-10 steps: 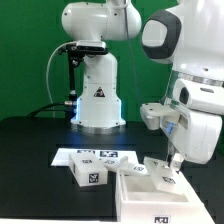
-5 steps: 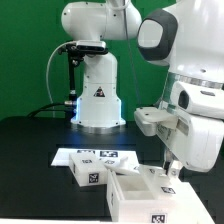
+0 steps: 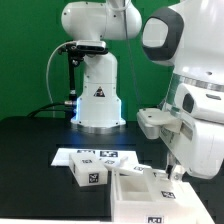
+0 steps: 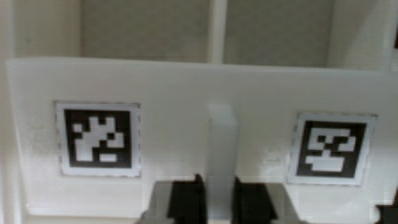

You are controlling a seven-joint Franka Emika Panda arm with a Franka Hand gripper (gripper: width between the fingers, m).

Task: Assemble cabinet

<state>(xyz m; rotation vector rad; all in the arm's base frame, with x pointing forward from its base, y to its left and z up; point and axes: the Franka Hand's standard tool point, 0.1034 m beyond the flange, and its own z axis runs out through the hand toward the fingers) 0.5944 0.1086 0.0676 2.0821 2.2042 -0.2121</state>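
Exterior view | arm (image 3: 195, 100) reaching straight down; fingers (image 3: 171, 167) pinching rib of a loose panel

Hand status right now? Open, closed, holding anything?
Hand: closed on a thin upright rib of a loose panel, as far as the wrist view shows.

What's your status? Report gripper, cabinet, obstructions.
Gripper at the rib of a loose panel over the cabinet, fingers nearly closed, grip unconfirmed. Cabinet rests on the table, compartments showing. Small tagged block lies apart, toward the exterior view's left.
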